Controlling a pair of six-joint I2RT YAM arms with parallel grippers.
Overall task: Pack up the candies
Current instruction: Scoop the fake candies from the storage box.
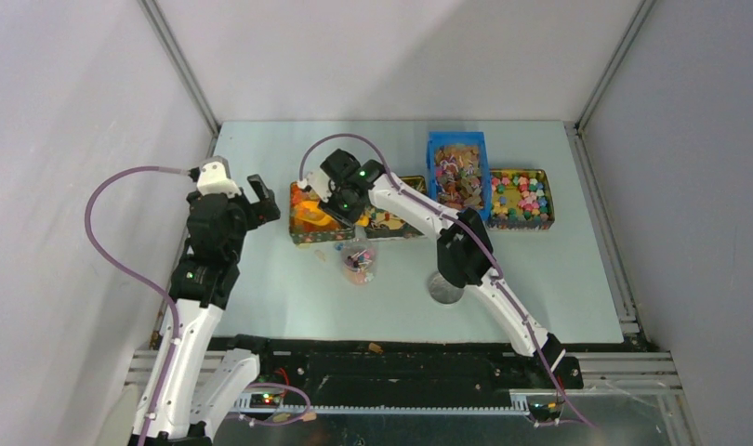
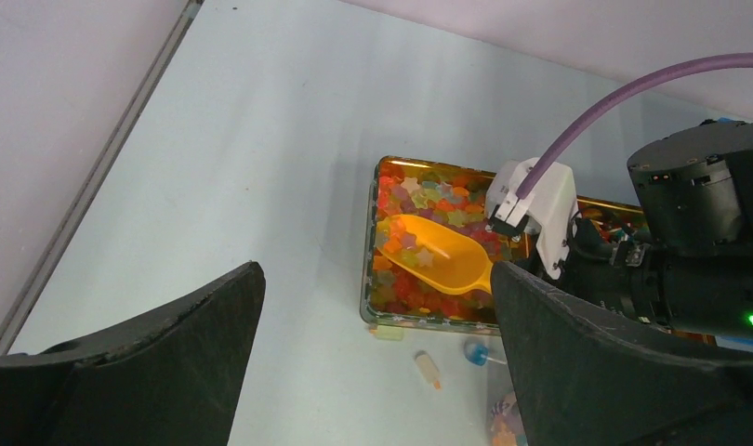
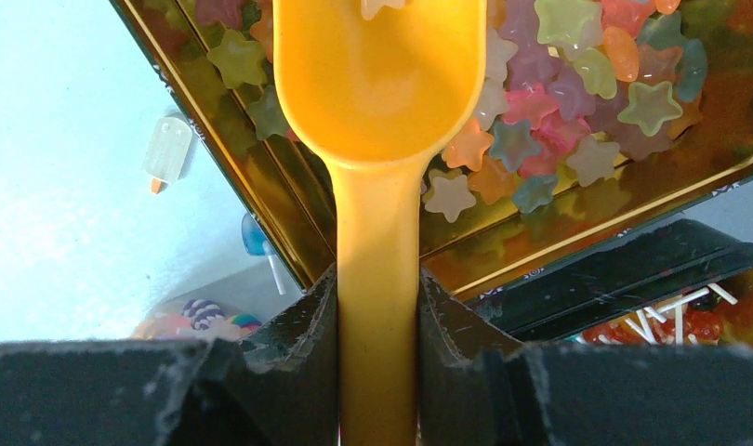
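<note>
1. The right pincer is clamped on the handle of the orange scoop, one finger pressed to each side. The handle runs straight out from the pincer, with the bowl at its outer end.
2. The bowl lies over the gold tin of star candies, at the far left of the row of containers. The left wrist view shows a few stars already in the bowl.
3. The clear cup stands on the bench just near-side of that tin, close under the right wrist. Seen from above, the scoop's long axis points left and slightly far. I judge that the load must come back toward the near edge and a little right to reach the cup.
4. The right arm is the nearer one. The left pincer hangs left of the tin with its fingers spread wide and nothing between them.
5. Between tin and cup, a pale loose piece and a blue lollipop lie on the bench.
6. The scoop's tip is cut off in the right wrist view. I cannot tell whether the bowl rests on the candies or hovers above them. The right arm covers much of the neighbouring tin, and the cup's contents show only as a multicoloured blur.
</note>
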